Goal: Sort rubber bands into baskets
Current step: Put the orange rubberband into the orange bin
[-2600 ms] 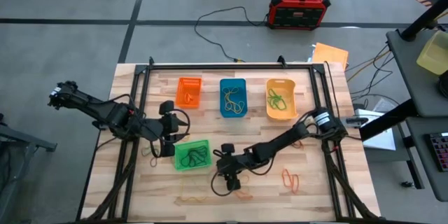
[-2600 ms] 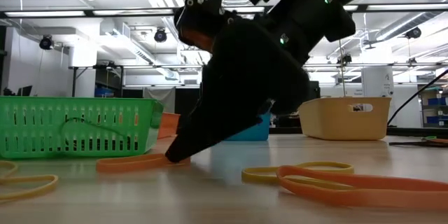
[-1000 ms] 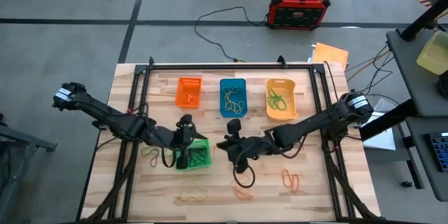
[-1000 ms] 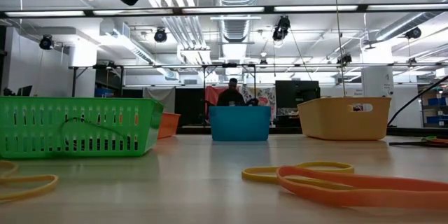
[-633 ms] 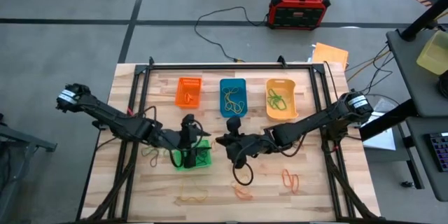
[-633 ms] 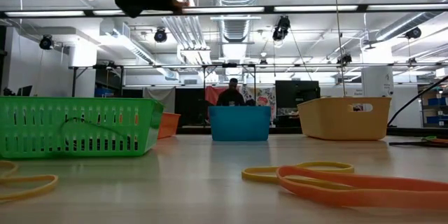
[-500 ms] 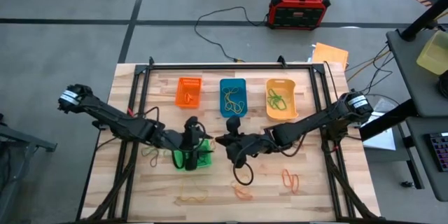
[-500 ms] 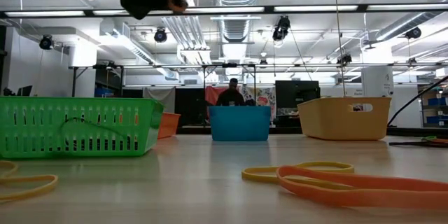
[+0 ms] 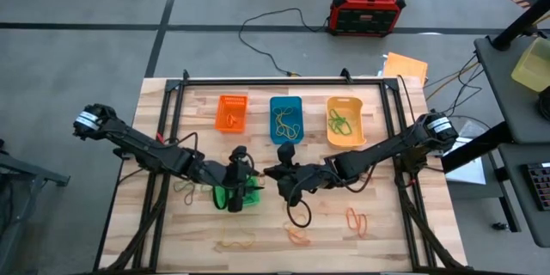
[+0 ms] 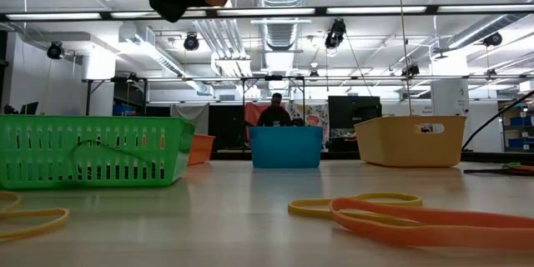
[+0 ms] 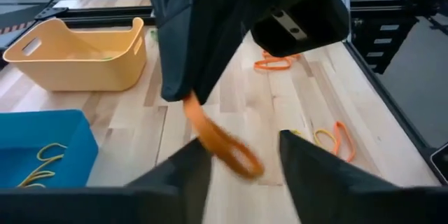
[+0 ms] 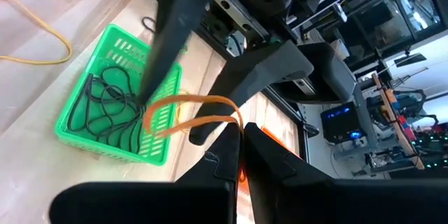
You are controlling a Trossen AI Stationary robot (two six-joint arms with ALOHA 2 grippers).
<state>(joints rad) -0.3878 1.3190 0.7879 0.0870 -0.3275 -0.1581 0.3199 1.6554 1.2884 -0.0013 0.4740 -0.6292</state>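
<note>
A thin, flat orange rubber band (image 12: 192,115) is pinched by the clenched right pincer (image 12: 240,134) at centre frame, its loop straddled by the parted left pincer (image 11: 238,155), above the slatted green plastic basket (image 12: 157,129).

Orange rubber band (image 12: 192,112), green basket (image 12: 77,129), blue basket (image 9: 286,119).

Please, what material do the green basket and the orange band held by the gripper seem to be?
Green basket: likely moulded plastic, with slotted walls and an even bright colour. Orange band: likely rubber, a thin matte loop sagging limply from the shut right gripper.
</note>
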